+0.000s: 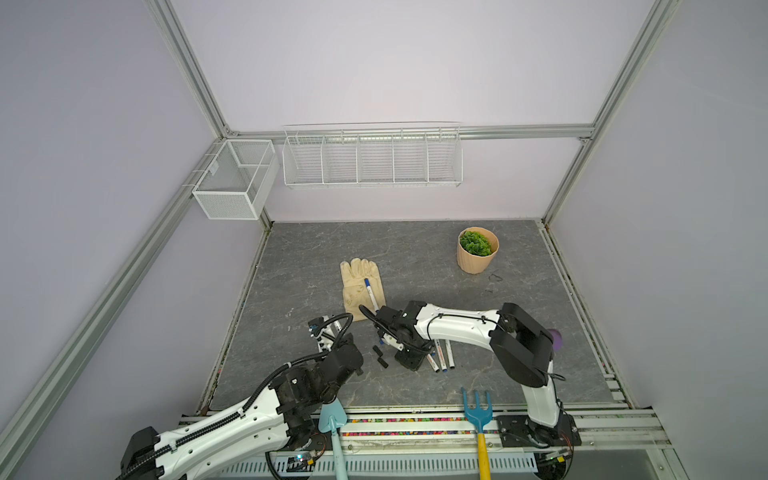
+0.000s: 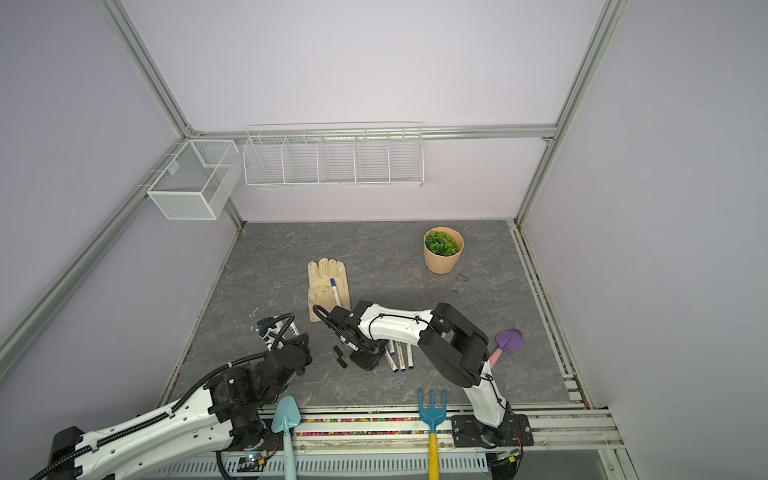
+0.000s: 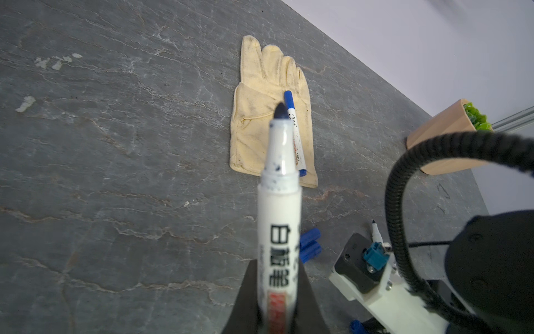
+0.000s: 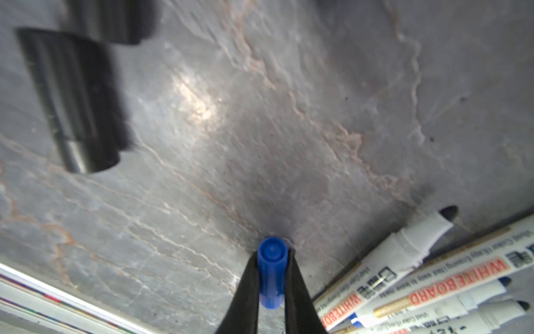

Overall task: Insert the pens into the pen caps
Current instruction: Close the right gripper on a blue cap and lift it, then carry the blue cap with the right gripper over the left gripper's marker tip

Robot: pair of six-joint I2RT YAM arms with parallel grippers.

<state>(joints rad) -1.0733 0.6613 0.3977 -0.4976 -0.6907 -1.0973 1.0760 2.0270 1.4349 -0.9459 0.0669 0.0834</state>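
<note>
Grey table (image 1: 415, 249) open beyond glove (image 1: 359, 286); pens (image 1: 442, 356) crowd the right end effector (image 4: 273, 254).

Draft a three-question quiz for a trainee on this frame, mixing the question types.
1. True or false: the right jaws are shut on a black cap.
2. What lies on the glove? A) a capped pen B) scissors C) a coin
3. Fill in: the left jaws grip an uncapped ____.
Key: 1 false, it is a blue cap; 2 A; 3 pen.
</note>
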